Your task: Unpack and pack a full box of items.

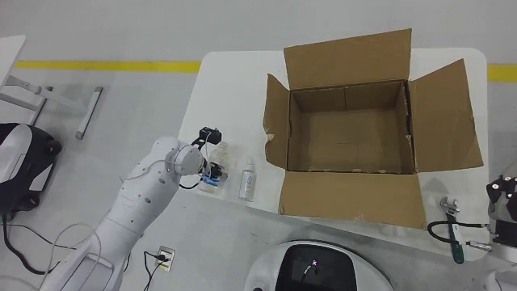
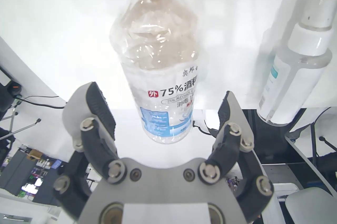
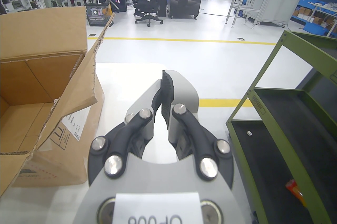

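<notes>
A clear bottle (image 2: 160,72) with a blue and white label lies on the white table (image 1: 234,89), its base between the fingers of my left gripper (image 2: 160,96). The gripper is open and its pads stand apart from the bottle on both sides. From above, the same gripper (image 1: 212,174) hangs at the table's front left corner. A white spray bottle (image 1: 247,180) lies just to its right (image 2: 295,69). The open cardboard box (image 1: 351,129) stands mid-table with its flaps spread and nothing visible inside. My right gripper (image 3: 164,88) is shut on nothing, low over the table to the right of the box (image 3: 39,51).
A green cart (image 3: 279,104) with dark shelves stands just off the table's right side. A wrench with a green handle lies at the table's front right edge. The two bottles lie close to the table's front left edge.
</notes>
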